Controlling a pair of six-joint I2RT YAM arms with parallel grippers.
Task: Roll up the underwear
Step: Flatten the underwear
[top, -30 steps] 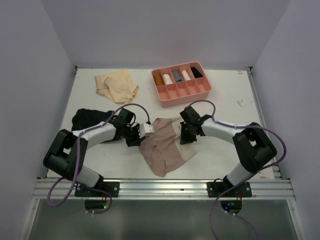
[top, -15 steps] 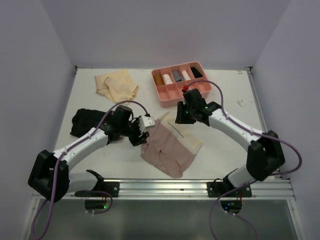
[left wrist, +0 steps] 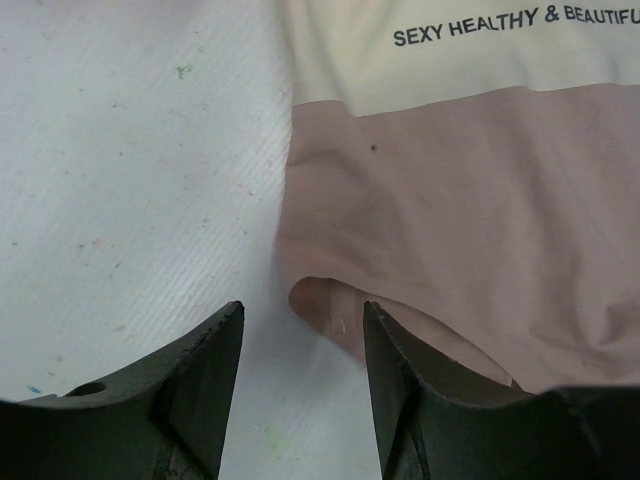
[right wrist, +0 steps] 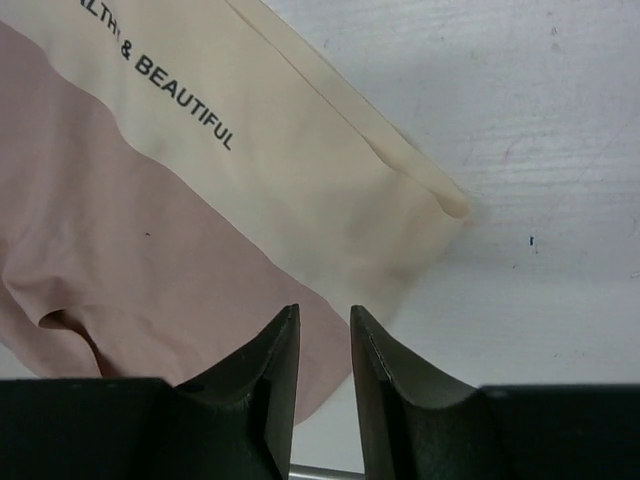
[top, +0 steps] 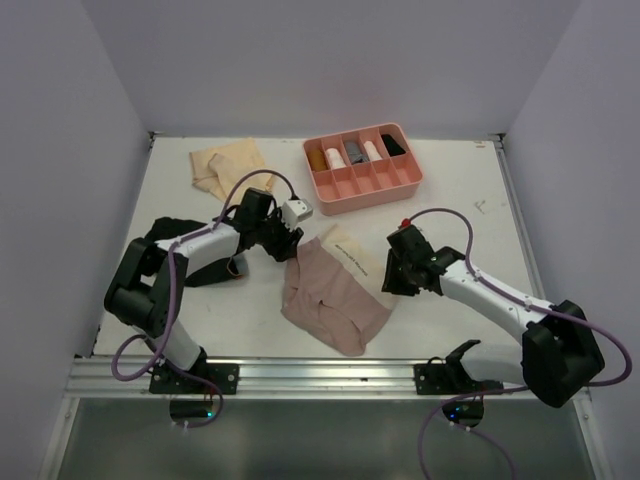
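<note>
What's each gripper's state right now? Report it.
Left gripper: open, empty, by the pink underwear.
Right gripper: slightly open, empty.

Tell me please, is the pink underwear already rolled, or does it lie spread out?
Spread out, not rolled: the pink underwear lies mostly flat on the table, its printed cream band showing.

Three underwear (top: 333, 295) (top: 215, 160) (top: 165, 232), one tray (top: 375, 197), two arms (top: 205, 245) (top: 490, 293)
</note>
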